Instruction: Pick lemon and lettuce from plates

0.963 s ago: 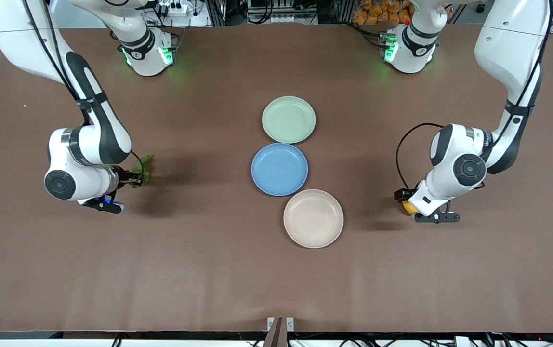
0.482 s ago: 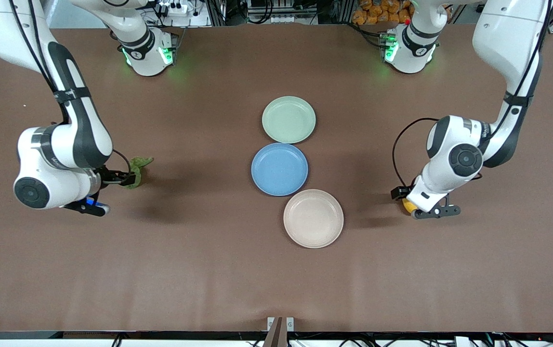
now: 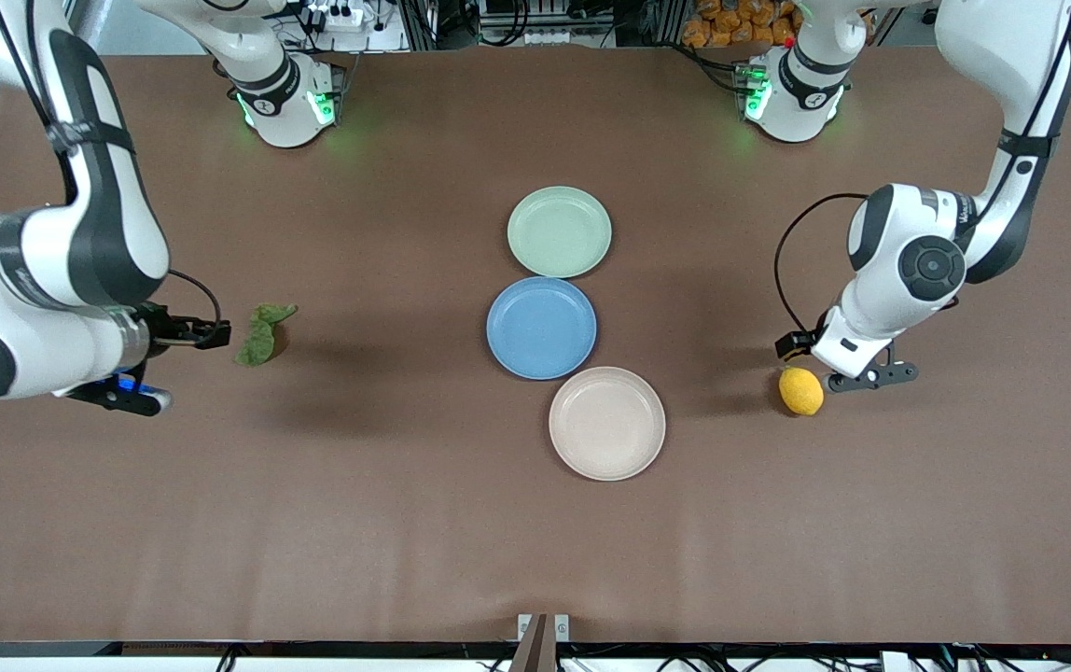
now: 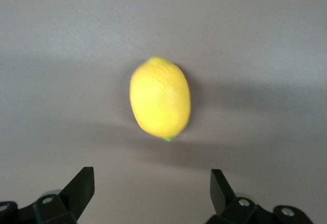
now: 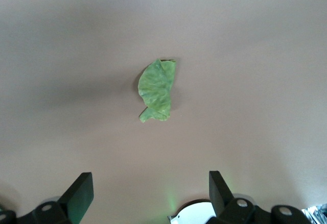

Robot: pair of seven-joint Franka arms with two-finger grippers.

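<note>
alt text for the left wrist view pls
A yellow lemon lies alone on the brown table, free of the open left gripper, whose two dark fingertips show at the frame's lower edge, spread wider than the fruit.

Honestly nothing readable here. The left arm has a small dark marking on its white forearm casing near the wrist, probably a brand name, but it's too tiny and tilted to make out. No labels, numbers or signs on the plates or the table either.
</note>
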